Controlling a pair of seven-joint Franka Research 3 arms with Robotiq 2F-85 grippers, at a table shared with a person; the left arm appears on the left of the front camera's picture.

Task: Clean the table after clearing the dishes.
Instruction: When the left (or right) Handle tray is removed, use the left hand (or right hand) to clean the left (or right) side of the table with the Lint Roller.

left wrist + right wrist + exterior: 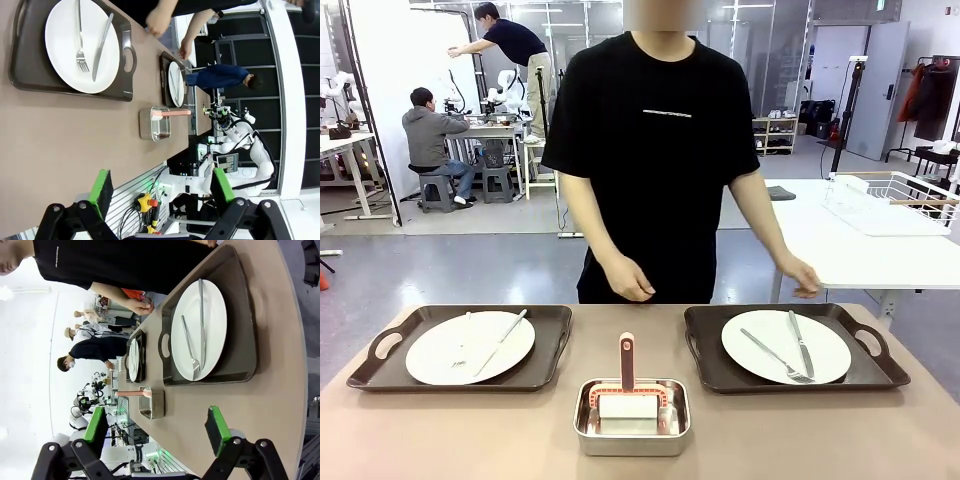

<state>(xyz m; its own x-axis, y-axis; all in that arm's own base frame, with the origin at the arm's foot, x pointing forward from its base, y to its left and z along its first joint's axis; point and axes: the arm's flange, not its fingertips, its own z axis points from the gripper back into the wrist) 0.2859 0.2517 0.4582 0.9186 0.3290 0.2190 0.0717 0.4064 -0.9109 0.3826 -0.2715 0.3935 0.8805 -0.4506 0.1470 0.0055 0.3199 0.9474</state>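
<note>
Left gripper [162, 189] and right gripper [156, 425], black with green pads, stand wide apart and empty, facing the matte tan-brown counter [60, 150]. Beyond the left lies one round white plate [60, 42] on a dark brown tray [25, 70]; beyond the right, the second plate [215, 315]

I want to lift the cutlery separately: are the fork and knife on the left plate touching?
Apart. The left wrist view shows bare white plate between the fork and the knife along their length.
</note>
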